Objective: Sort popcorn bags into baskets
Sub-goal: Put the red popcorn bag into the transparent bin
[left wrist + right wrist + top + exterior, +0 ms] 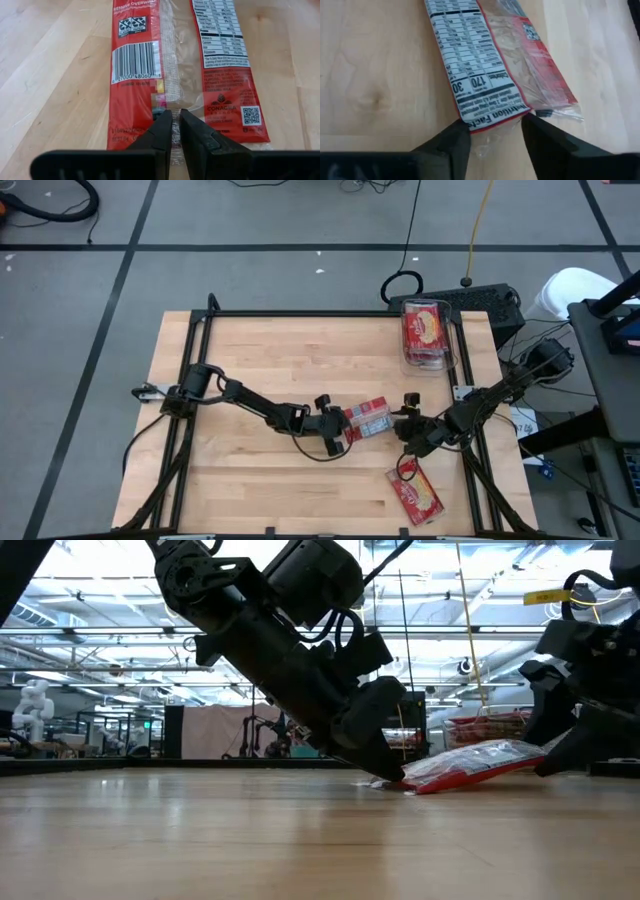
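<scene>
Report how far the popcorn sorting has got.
Done: one popcorn bag lies in the clear basket. In hand: the left claw pinches the end of the middle bag, back side up; the right claw stands open at its other end. Left: that bag and the front bag on the table.

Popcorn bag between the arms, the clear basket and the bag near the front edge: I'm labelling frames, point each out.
popcorn bag between the arms (pixel 368 418), high view, its printed back.
clear basket (pixel 455 348), high view, its right rim.
front-edge bag (pixel 421 495), high view, its red face.
</scene>
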{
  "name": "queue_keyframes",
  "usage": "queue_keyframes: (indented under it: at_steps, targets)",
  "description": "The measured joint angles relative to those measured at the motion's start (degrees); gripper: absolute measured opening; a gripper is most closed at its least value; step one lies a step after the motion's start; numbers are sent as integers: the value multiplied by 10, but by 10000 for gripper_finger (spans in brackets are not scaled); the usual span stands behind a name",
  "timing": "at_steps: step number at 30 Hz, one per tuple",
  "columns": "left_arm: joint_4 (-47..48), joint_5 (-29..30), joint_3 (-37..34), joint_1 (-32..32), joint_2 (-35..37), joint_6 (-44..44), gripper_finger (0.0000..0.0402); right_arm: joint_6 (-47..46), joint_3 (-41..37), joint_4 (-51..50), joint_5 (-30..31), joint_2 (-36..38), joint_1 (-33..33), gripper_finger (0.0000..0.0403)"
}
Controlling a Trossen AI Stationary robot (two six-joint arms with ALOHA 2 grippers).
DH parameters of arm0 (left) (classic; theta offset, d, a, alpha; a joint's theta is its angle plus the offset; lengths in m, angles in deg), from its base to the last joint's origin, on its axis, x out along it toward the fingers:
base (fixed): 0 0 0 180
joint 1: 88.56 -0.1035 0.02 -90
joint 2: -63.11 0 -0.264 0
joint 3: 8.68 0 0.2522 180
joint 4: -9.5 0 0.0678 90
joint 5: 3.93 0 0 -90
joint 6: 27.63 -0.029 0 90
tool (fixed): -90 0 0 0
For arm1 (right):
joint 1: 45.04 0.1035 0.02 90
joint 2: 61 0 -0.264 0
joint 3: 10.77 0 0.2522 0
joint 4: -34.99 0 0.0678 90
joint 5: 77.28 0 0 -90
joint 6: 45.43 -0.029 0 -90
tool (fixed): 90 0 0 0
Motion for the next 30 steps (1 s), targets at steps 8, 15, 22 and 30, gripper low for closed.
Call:
queue_keyframes:
  at_steps: [8, 15, 22, 30]
  targets:
    - [-2, 0, 0, 0, 0, 1, 40, -68, 0, 18, -15, -13, 0, 56]
    - [61, -4, -1, 0, 58, -27, 40, -146, 1, 72, -32, -12, -2, 9]
    - [95, 24, 0, 5, 142, -97, 53, -220, 1, 171, -29, -3, -52, 2]
    - [-11, 58, 1, 28, 143, -162, 176, -294, 2, 248, -59, -3, -124, 1]
